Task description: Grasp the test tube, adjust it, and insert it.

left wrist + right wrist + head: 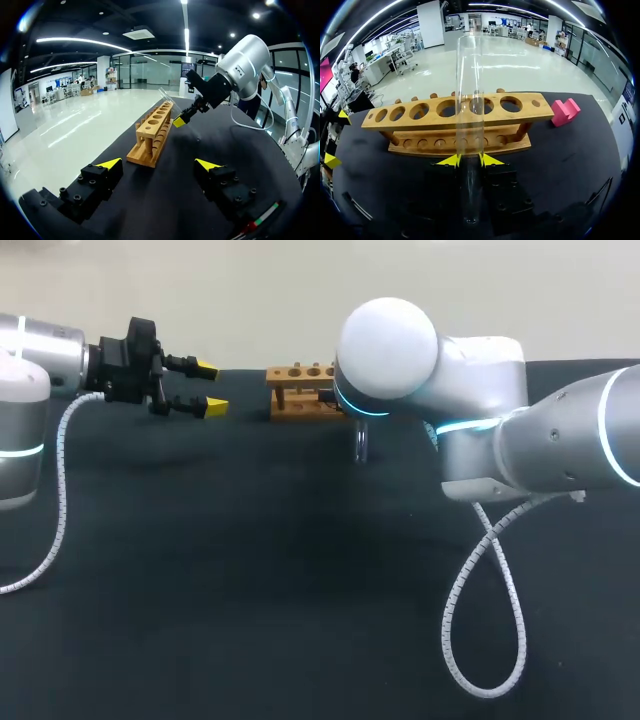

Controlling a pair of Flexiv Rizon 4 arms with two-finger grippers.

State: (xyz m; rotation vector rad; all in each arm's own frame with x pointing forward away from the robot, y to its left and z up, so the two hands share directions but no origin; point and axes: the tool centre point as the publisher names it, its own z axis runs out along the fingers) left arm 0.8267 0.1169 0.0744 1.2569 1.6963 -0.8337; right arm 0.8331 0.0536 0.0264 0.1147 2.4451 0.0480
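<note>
A clear glass test tube point(469, 100) stands between the yellow tips of my right gripper point(470, 160), which is shut on it. The tube's open end points up; the wooden rack point(455, 125) has a row of several holes and lies just ahead. In the left wrist view the right gripper point(182, 119) holds the test tube point(165, 95) tilted over the far end of the rack point(152, 132). My left gripper point(207, 388) hovers open and empty, left of the rack point(300, 390). In the head view my right arm hides its own gripper; only the tube's end point(360, 445) shows below it.
A pink block point(565, 111) lies on the black table beside the rack's far end. The right arm's coiled cable point(485, 590) hangs over the table at front right. The left gripper's yellow tips point(331, 160) show at the rack's other end.
</note>
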